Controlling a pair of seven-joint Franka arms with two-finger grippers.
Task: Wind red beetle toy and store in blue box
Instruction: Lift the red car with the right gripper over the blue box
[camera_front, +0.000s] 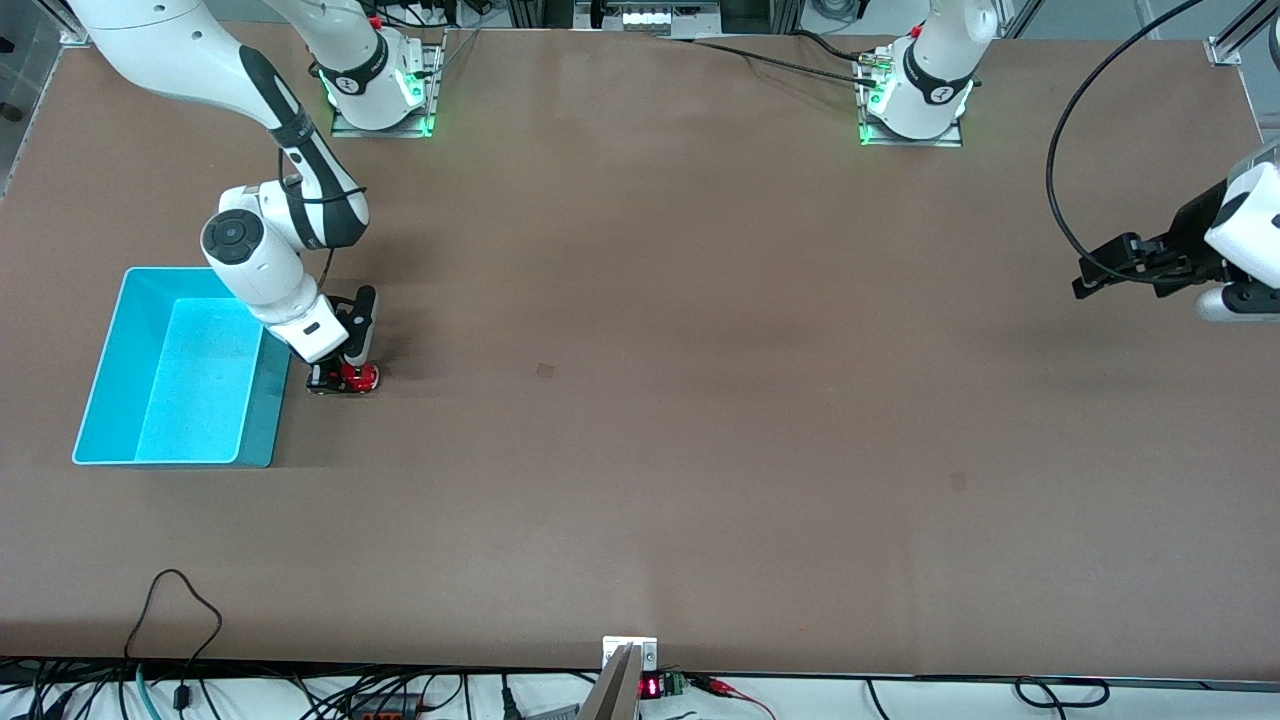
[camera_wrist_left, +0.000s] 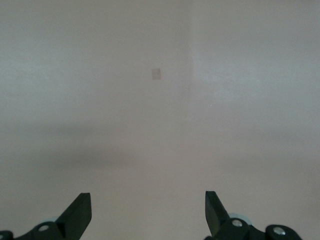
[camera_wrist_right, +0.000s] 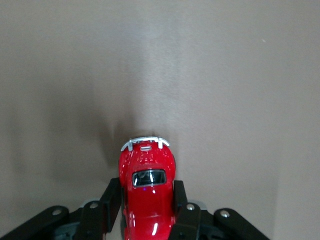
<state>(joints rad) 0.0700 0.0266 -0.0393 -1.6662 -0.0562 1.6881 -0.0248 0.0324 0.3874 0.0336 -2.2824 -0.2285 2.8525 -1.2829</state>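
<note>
- Red and glossy, the red beetle toy (camera_wrist_right: 148, 192) sits on the brown table (camera_front: 640, 420) toward the right arm's end, just beside the blue box (camera_front: 180, 370) on the wall facing the table's middle; we see the right gripper (camera_front: 345, 376) clamped on its flanks.
- We judge the rounded, slick body the main risk: with fingers (camera_wrist_right: 184, 200) pressing curved sides, it could squirt out or twist during winding.
- We also worry that a pull-back stroke toward the box would run the wrist into the box's wall.
- On the lift, a low carry could clip the thin rim and drop the toy outside.
- Near the table's left-arm edge, the left gripper (camera_wrist_left: 148, 212) hangs with jaws spread wide, holding nothing; that arm waits.
</note>
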